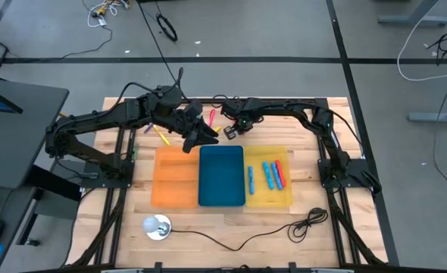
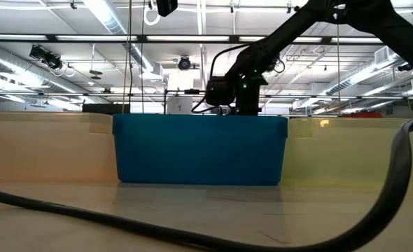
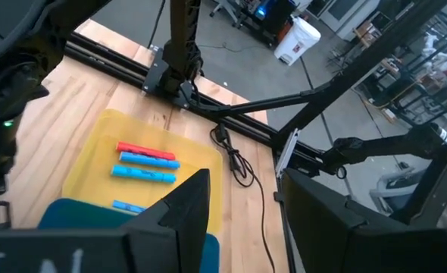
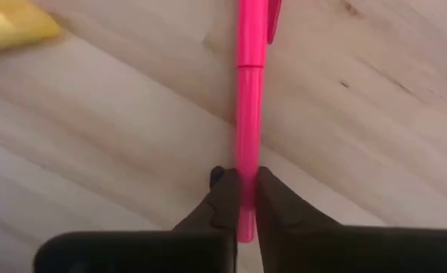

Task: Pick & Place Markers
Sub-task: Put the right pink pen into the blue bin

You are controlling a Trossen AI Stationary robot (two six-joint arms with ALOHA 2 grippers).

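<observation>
Item: pink marker (image 4: 249,91), lying on the bare wooden worktop (image 4: 95,144) behind the trays. It is pinched near one end between the closed jaws of the right gripper (image 4: 239,199); lift-off cannot be confirmed.

Right gripper (image 1: 230,130): located beyond the far edge of the blue tray (image 1: 221,176). The left gripper (image 1: 206,136) is poised just beside it over that tray's far left corner, jaws partly parted, nothing seen between them.

Already placed: several blue markers (image 1: 268,176) and a red marker (image 1: 279,174), lying side by side in the yellow tray (image 1: 284,199). The orange tray (image 1: 174,178) appears unfilled. A yellow marker (image 1: 163,137) and a purple one remain on the worktop near the left arm.

Handling note: because the grip is taken off-centre, the marker is judged likely to droop. A straight, slow lift is advised, with the left gripper to be cleared before the carry to a tray.

Not determinable: the marker's far end, cut off in the right wrist view; the loose markers under the arms; tray contents in the low view, screened by the blue tray's wall.
</observation>
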